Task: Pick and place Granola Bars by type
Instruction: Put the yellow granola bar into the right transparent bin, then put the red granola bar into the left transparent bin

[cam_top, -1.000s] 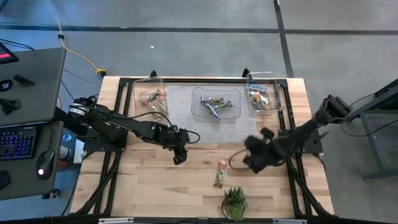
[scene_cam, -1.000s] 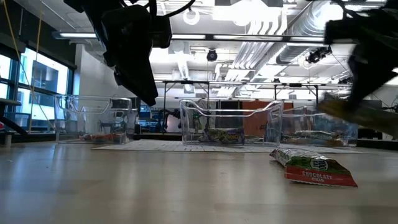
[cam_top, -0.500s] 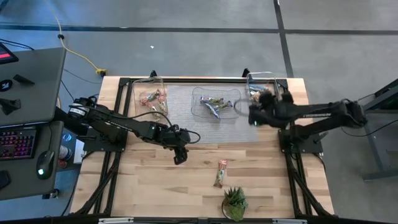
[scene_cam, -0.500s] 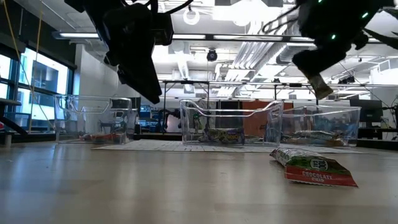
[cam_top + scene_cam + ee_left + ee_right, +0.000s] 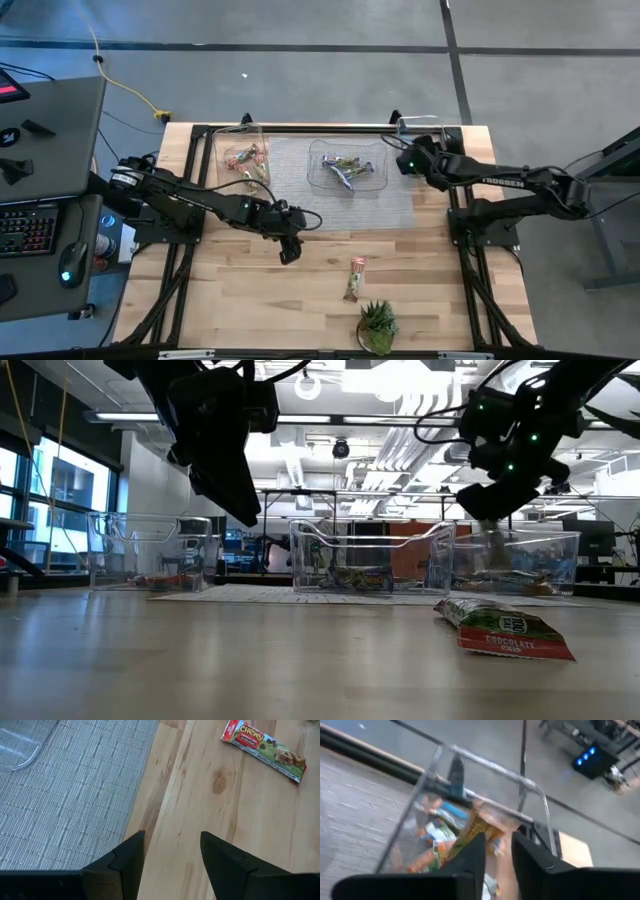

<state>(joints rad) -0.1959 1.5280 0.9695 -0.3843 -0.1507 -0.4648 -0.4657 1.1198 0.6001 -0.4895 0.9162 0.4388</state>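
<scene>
One green-and-red granola bar lies flat on the bare wood, also seen in the low view and the left wrist view. My left gripper hangs open above the table, left of that bar, by the grey mat's near edge. My right gripper is over the right clear bin, opening above a tan-orange granola bar. More bars lie in the left bin, middle bin and right bin. My right gripper has just released the tan-orange bar. It comes from above, slanting down from the table's right side. The bar is falling below the fingertips, over the right bin's opening.
A small green potted plant stands near the table's near edge, close to the loose bar. The three bins sit in a row on a grey mat along the far edge. Bare wood stretches across the table's middle and near-left.
My right gripper has swung from the table's near right, beside the loose bar, up and toward the far edge, carrying the tan-orange bar lifted clear, and now hangs over the right bin. The loose green-and-red bar has stayed put.
</scene>
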